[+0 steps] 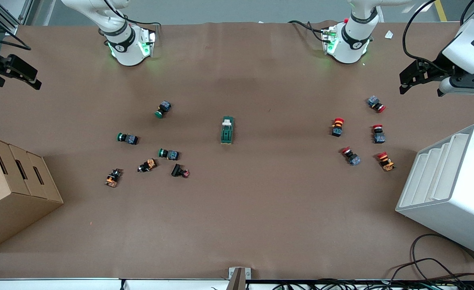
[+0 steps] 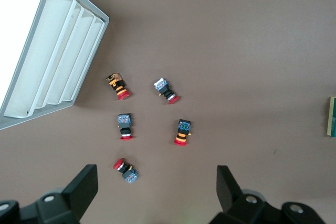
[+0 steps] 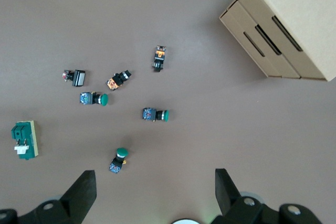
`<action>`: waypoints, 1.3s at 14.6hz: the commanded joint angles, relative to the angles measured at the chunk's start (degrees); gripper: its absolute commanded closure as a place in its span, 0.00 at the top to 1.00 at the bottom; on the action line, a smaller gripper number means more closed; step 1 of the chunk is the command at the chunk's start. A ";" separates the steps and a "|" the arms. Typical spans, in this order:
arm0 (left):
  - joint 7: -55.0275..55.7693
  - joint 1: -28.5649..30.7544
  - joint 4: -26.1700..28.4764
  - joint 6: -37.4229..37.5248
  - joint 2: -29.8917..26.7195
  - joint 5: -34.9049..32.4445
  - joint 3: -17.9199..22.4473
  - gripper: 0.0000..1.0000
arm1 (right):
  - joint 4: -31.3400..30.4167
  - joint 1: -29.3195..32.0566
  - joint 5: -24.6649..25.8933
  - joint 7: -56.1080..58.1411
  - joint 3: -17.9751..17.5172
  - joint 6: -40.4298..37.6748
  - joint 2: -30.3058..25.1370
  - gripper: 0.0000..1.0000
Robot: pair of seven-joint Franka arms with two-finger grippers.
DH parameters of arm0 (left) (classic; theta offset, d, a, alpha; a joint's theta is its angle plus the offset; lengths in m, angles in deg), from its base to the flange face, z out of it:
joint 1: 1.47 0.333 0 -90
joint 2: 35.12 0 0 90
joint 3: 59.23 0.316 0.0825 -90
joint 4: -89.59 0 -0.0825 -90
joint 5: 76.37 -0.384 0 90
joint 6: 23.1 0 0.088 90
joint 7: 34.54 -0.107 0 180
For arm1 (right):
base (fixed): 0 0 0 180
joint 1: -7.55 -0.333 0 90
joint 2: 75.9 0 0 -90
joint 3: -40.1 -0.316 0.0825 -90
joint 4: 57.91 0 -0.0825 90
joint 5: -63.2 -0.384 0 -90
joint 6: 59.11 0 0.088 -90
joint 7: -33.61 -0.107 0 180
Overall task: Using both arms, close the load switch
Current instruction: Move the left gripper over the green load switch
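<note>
The load switch [image 1: 227,130], a dark green block with a cream lever at the end toward the robots' bases, lies at the middle of the table. It shows in the right wrist view [image 3: 24,139], and only its edge shows in the left wrist view [image 2: 332,116]. My left gripper [image 1: 406,80] is open and empty, raised over the table's edge at the left arm's end, by the red buttons. My right gripper [image 1: 33,78] is open and empty, raised over the table's edge at the right arm's end. Both are well apart from the switch.
Several green-capped and other push-buttons [image 1: 163,108] lie toward the right arm's end, and several red mushroom buttons [image 1: 337,126] toward the left arm's end. A cardboard box [image 1: 11,189] stands at the right arm's end. A white slotted rack [image 1: 450,189] stands at the left arm's end.
</note>
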 commanded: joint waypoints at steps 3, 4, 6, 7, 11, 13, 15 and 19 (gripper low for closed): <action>-0.05 -0.67 -1.95 1.13 0.91 -1.13 -0.01 1.00 | -0.09 0.98 -1.25 -0.36 -0.66 -2.14 -1.40 1.00; -0.05 -0.76 -3.17 1.12 1.86 -1.13 -0.27 1.00 | 0.35 0.89 -0.99 -0.10 -0.75 -2.93 -1.40 1.00; 1.43 -0.76 -4.32 0.95 3.80 -1.13 -2.90 1.00 | 0.88 0.80 -0.72 2.17 -0.84 -3.11 -1.31 1.00; 2.66 -0.76 -4.33 0.17 5.46 -1.04 -4.56 1.00 | 0.88 0.80 -0.63 3.15 -0.84 -3.11 -1.31 1.00; 14.75 -0.93 -4.06 -6.42 10.30 -1.74 -13.96 1.00 | 0.80 0.89 -0.63 3.24 -0.75 -3.46 -1.49 1.00; 23.47 -1.63 -3.89 -9.32 13.02 -5.77 -20.02 1.00 | 0.79 0.80 -0.20 5.16 -0.84 -3.73 -1.49 1.00; 31.72 -4.17 -3.71 -10.65 15.13 -7.80 -22.85 1.00 | 0.79 0.80 -0.02 5.88 -0.93 -3.73 -1.49 1.00; 47.02 -13.22 -1.69 -15.91 19.44 -12.19 -23.12 1.00 | 0.79 0.89 0.07 5.35 -0.84 -3.73 -1.49 1.00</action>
